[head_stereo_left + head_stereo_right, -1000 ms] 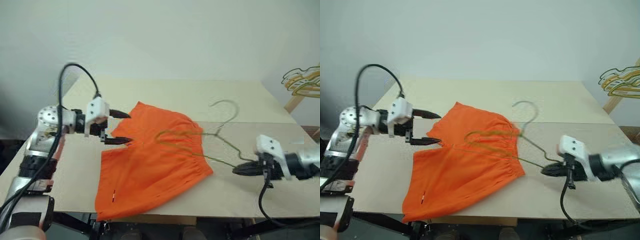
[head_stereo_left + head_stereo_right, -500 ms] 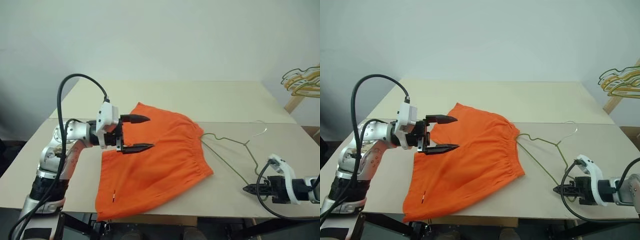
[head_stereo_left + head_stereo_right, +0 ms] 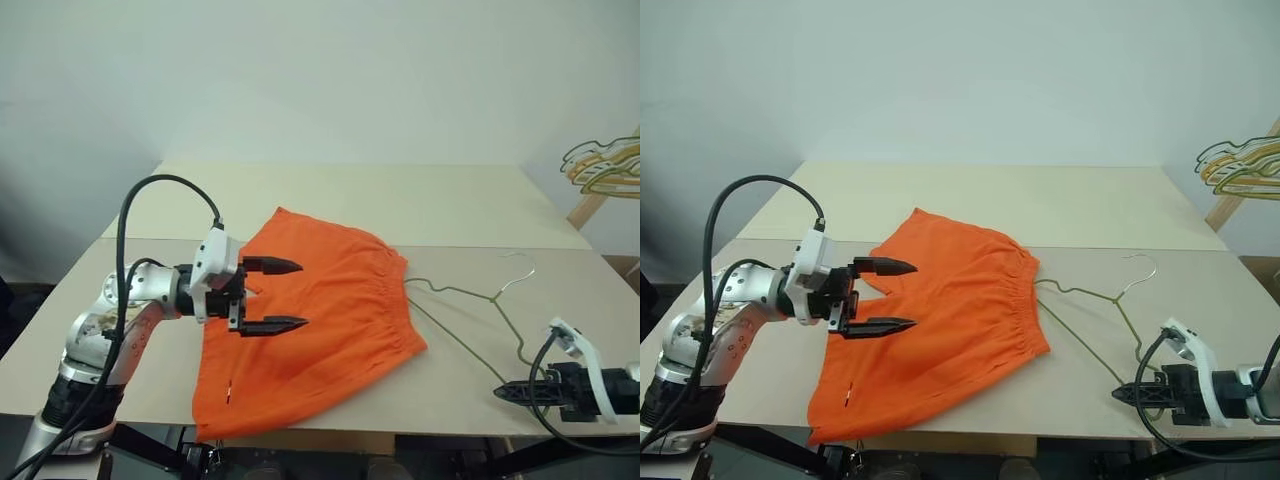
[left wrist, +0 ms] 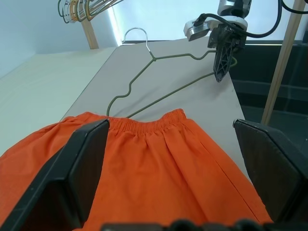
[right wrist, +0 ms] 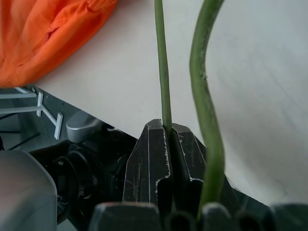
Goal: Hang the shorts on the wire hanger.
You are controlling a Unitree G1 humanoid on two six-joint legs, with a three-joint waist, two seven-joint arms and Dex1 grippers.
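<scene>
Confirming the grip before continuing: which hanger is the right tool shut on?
The single grey-olive wire hanger lying on the table, clamped by the right tool; the bunched hangers hang untouched far right.

Wire hanger point(image 3: 470, 305) right of shorts point(image 3: 320, 320)

Both eye views look forward and down over the whole counter point(image 3: 480, 200) from above its near edge. The left wrist view faces level across it; the right wrist view sits close at that edge

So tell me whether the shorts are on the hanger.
Off. The shorts lie flat on the table; the wire hanger lies beside their waistband.
</scene>
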